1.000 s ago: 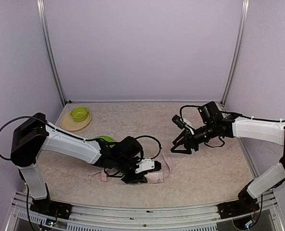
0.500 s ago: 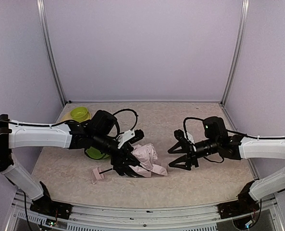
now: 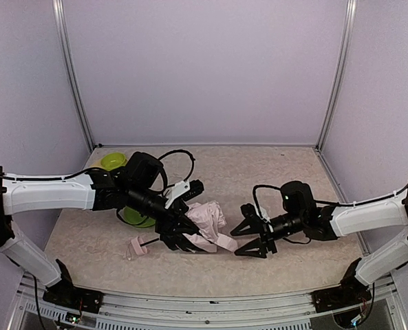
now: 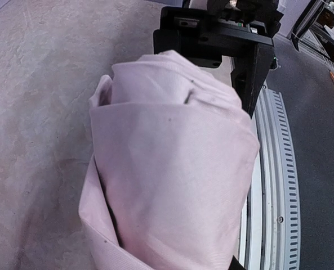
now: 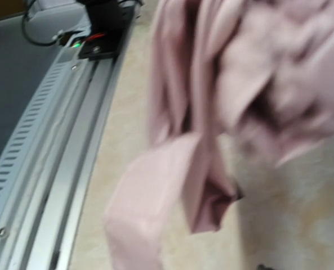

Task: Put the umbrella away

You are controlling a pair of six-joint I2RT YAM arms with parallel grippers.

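The umbrella is a crumpled pale pink bundle held just above the table's middle. Its thin black shaft runs left to the small pink handle by the table. My left gripper is shut on the bundle's lower left side. In the left wrist view the pink fabric fills the middle of the frame. My right gripper stands open just right of the umbrella, not touching it. The right wrist view shows blurred pink folds and a hanging flap close ahead.
A green plate lies partly under my left arm. A green bowl sits at the back left. The metal rail runs along the table's near edge, also seen as rail. A black mount stands beyond the fabric.
The left gripper has carried the umbrella up off the table near the front edge and back toward the middle. The right gripper has come down and leftward, close to the fabric.
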